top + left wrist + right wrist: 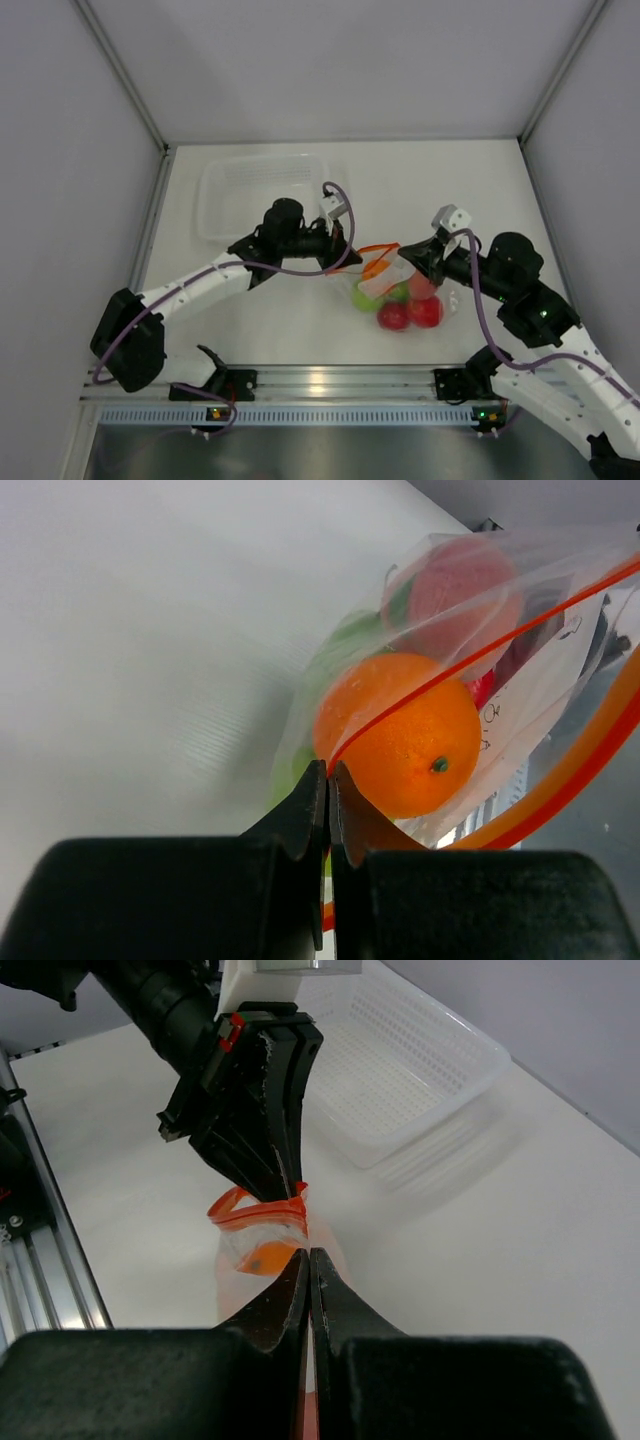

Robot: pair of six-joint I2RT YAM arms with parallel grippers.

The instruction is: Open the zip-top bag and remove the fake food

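Twin pinch on the bag (555, 695)
The left tool (327, 770) and right tool (309, 1255) clamp its floppy, slick mouth; pull there.

One zip-top bag (384, 287), holding six fake fruits that can be made out — one orange (375, 268), two lime green (365, 298), three red or pinkish (393, 316) — though overlap may hide more. One clear tub (215, 200). Two robot arms (200, 285).

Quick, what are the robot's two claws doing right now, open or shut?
Left gripper: shut on the bag, at its orange strip.
Right gripper: shut on the bag's edge too.
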